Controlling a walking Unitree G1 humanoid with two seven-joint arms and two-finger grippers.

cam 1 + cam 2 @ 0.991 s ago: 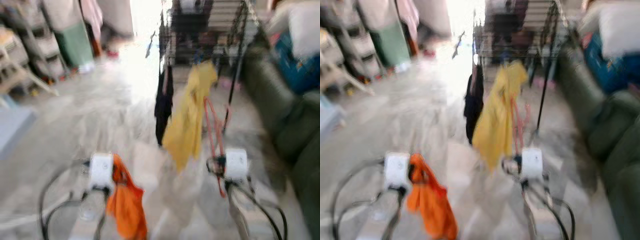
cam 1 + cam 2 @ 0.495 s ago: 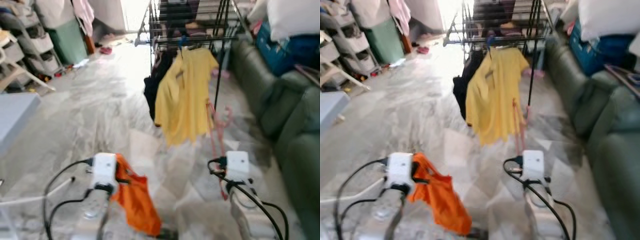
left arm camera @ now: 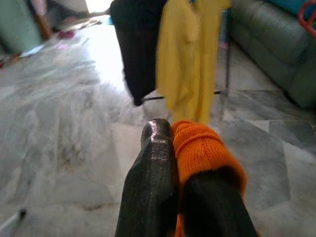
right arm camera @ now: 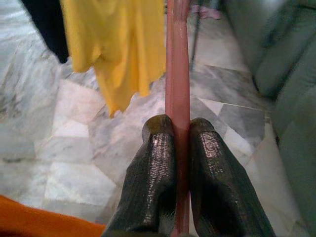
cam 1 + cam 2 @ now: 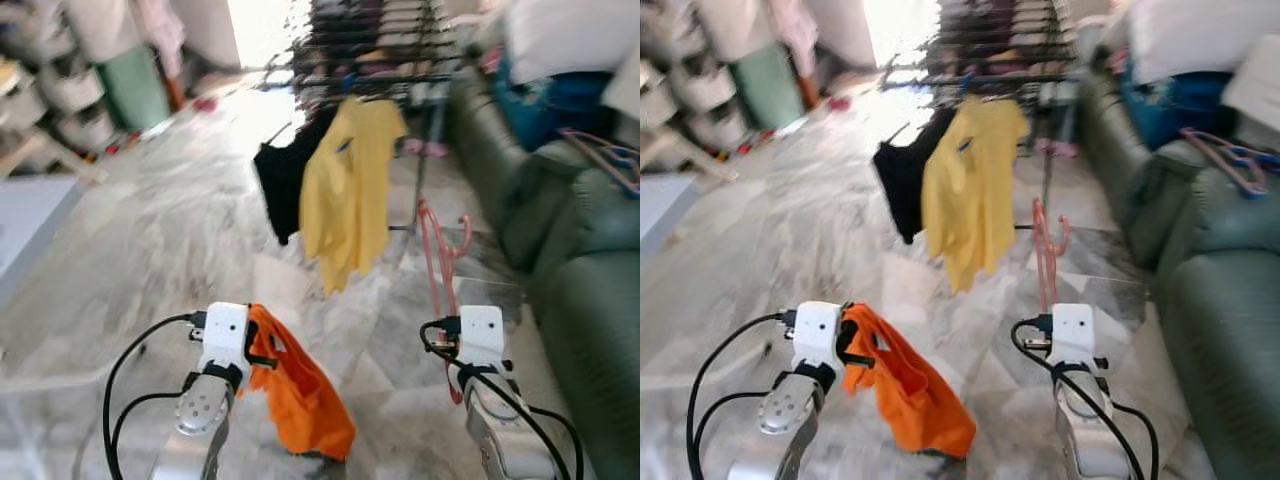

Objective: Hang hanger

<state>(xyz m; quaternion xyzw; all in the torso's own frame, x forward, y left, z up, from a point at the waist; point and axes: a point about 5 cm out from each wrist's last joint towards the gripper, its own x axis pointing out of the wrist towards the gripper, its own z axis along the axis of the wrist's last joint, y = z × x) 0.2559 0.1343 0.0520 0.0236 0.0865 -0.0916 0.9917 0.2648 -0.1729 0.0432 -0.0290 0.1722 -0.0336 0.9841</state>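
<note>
A pink hanger (image 5: 441, 236) stands upright in front of my right arm. My right gripper (image 4: 177, 123) is shut on its shaft (image 4: 177, 74). My left gripper (image 3: 170, 131) is shut on an orange garment (image 5: 297, 392), which droops from it towards the floor. Ahead stands a dark drying rack (image 5: 372, 62). A yellow shirt (image 5: 346, 182) and a black garment (image 5: 279, 176) hang from its front rail.
A dark green sofa (image 5: 585, 262) runs along the right, with pink hangers (image 5: 608, 158) on its arm and bags and pillows behind. Shelves and a green bin (image 5: 135, 82) line the far left. Marble floor (image 5: 150, 230) lies between me and the rack.
The whole picture has shifted and sharpened as the camera moved; the rack and sofa now sit differently in view. Both grippers still hold the orange garment and the pink hanger.
</note>
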